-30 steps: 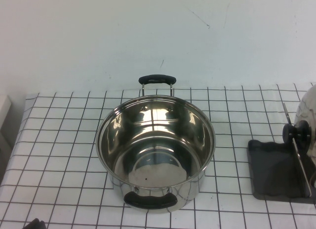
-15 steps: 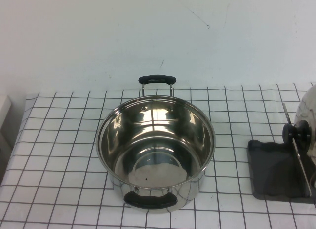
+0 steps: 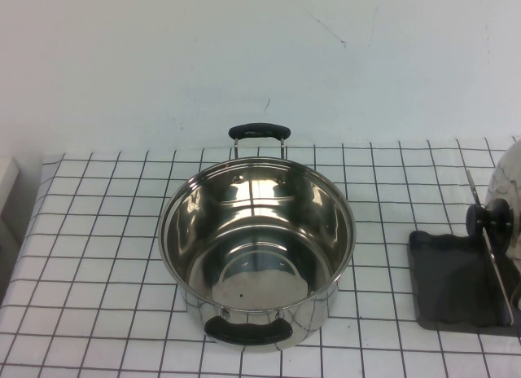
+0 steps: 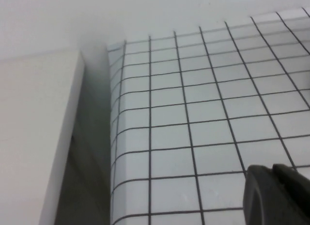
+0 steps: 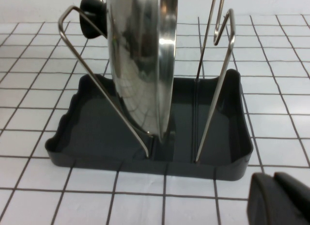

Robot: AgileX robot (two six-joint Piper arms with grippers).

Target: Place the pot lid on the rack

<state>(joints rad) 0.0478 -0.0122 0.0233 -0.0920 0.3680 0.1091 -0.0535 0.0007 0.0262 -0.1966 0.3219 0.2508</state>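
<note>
Your left gripper (image 4: 278, 193) shows only in its own wrist view, as a dark rounded tip at the lower corner of that picture, hovering over the gridded cloth (image 4: 203, 118) near its edge. You cannot read its fingers from this. Your right gripper (image 5: 281, 198) likewise shows only in its wrist view, a dark tip low in the corner, pulled back from the rack (image 5: 155, 137) so that the tray's near wall lies just ahead of it. It touches nothing. Neither of your arms appears in the high view.
</note>
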